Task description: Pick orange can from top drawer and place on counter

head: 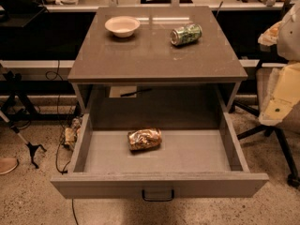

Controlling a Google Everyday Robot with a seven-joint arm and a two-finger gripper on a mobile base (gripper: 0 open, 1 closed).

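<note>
"Okay, where's the orange can (145, 139)?"

"I see it lying on its side on the grey floor of the open top drawer (192, 154), a little left of middle. It's shiny orange-gold, crumpled and dented."

"Any label?"

"Any print is too small to read, on it or on the green-and-silver can (185, 34) lying on the counter (150, 55) near the white bowl (122, 26)."

"And the gripper (280, 97)?"

"At the right edge, beside the cabinet, well apart from the orange can. Spread or closed, I cannot tell."
</note>
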